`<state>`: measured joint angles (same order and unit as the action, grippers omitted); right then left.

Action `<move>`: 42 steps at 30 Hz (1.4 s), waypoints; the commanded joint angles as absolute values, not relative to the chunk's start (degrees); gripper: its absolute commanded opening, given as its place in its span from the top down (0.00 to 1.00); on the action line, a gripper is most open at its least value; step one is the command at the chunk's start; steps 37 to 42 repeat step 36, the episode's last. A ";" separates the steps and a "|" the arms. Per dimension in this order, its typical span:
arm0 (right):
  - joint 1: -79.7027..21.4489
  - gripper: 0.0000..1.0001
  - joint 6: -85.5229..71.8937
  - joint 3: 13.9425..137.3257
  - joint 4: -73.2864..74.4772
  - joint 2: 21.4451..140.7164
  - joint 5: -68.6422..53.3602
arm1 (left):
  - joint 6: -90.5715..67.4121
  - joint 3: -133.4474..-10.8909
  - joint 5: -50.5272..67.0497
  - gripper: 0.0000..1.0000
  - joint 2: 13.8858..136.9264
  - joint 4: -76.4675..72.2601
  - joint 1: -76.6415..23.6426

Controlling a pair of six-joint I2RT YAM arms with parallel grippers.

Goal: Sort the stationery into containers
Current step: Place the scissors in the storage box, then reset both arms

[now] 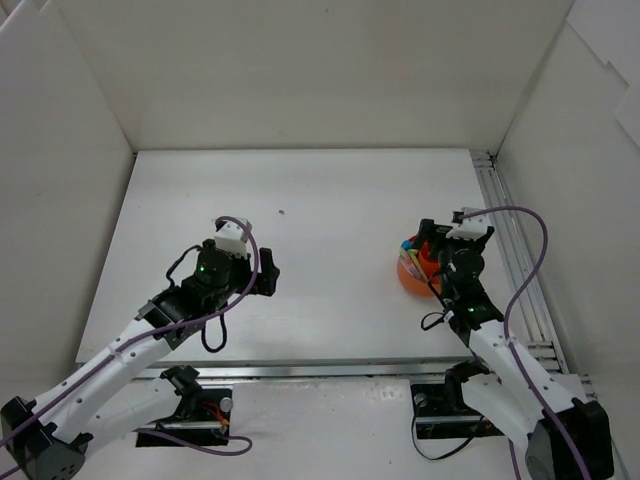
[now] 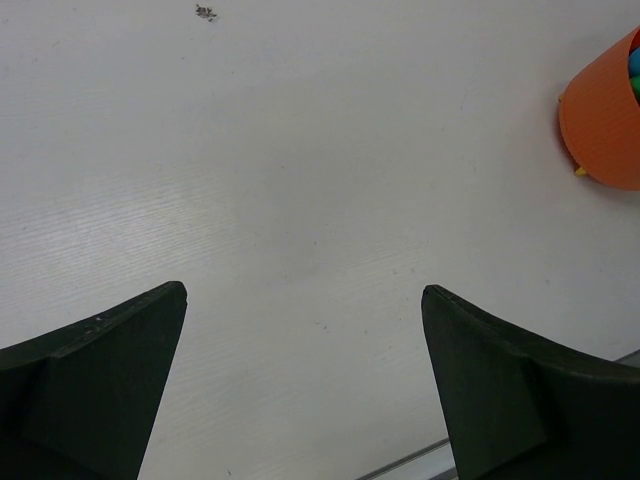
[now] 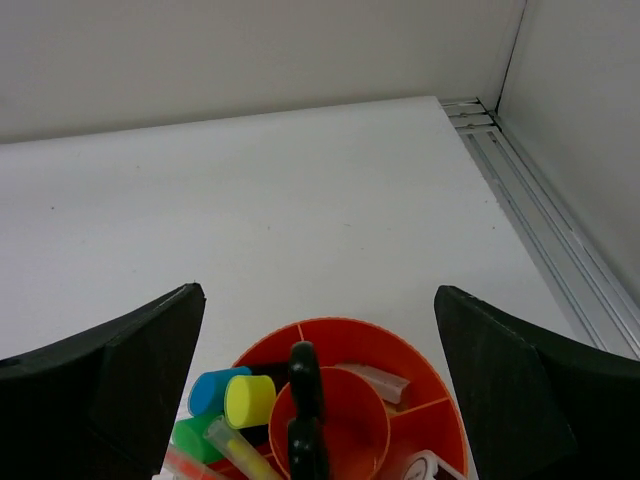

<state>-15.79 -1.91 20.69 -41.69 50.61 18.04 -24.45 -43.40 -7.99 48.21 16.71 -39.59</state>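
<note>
White table [image 1: 330,200] boxed in by white walls [image 1: 300,70], metal rail [image 1: 505,230] along its right edge, left gripper [image 2: 303,291] spread wide over the tabletop, holding nothing, right gripper [image 3: 320,290] spread wide, empty-handed, just above orange pot [image 3: 350,325] near the rail, highlighters [image 3: 248,400] standing inside.

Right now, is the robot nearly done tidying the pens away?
Nearly, it seems. Done: highlighters capped blue, yellow and green sit inside the round orange-red plastic pot. In hand: nothing; the right gripper hangs open above the pot, the left gripper open over bare white table. Left: I see no loose stationery outside the pot.
</note>
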 commanded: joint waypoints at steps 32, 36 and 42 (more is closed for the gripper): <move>1.41 0.02 -30.06 47.03 22.50 40.18 27.07 | -32.52 -42.72 -1.76 0.00 41.57 23.47 -16.96; 1.41 0.02 -27.87 46.67 22.59 36.04 26.37 | -32.61 -42.45 -1.32 0.01 41.66 22.94 -16.96; 1.41 0.02 -27.87 46.67 22.59 36.04 26.37 | -32.61 -42.45 -1.32 0.01 41.66 22.94 -16.96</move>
